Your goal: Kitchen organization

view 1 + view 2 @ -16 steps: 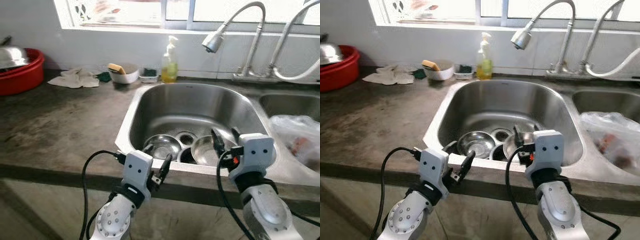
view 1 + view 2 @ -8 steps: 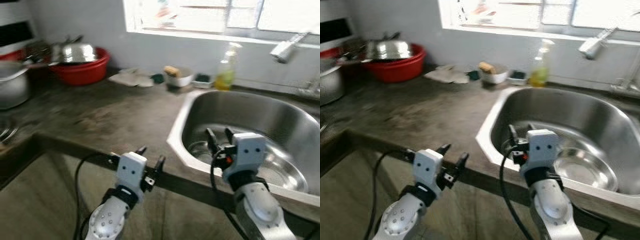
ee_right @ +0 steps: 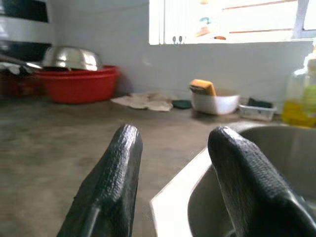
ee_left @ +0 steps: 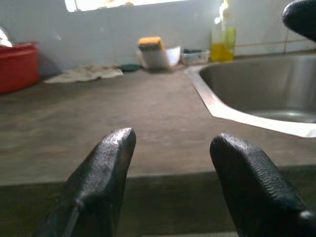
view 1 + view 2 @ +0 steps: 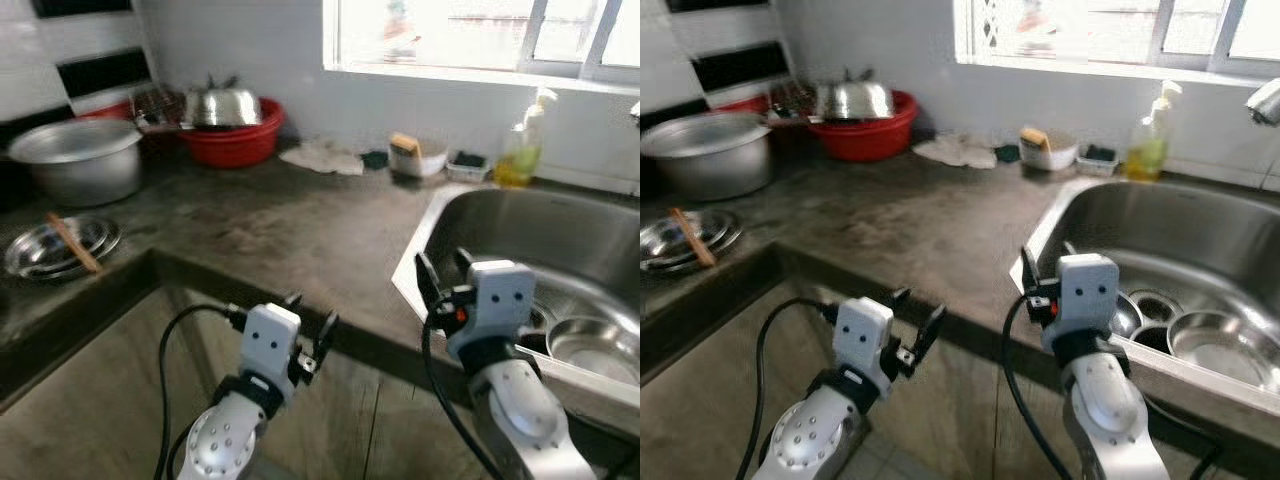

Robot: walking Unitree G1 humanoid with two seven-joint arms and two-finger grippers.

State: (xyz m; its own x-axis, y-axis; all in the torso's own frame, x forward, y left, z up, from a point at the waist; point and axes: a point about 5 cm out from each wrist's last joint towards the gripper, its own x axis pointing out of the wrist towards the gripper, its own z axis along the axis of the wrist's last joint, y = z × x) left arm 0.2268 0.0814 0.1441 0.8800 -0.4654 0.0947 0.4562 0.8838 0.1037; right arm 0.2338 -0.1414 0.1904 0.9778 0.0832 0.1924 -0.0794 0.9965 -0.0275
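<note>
My left gripper (image 5: 312, 312) hangs open and empty in front of the counter's front edge, just above the level of the dark stone counter (image 5: 270, 225). Higher up, my right gripper (image 5: 442, 262) is open and empty over the left rim of the steel sink (image 5: 425, 235). Steel bowls (image 5: 592, 345) lie in the sink's bottom. At the counter's far left, a stack of steel plates (image 5: 45, 250) carries a wooden stick. A large metal pot (image 5: 75, 160) stands behind it. A red basin (image 5: 235, 145) holds an upturned steel bowl.
Along the back wall lie a crumpled cloth (image 5: 322, 158), a white bowl with a sponge (image 5: 415, 158), a small tray (image 5: 468, 165) and a yellow soap bottle (image 5: 520, 155). The counter bends toward me at the left. Bare stone lies between basin and sink.
The camera has swung left: the sink has slid to the right of the picture, and the pot and plates have come into view. Both grippers stay open.
</note>
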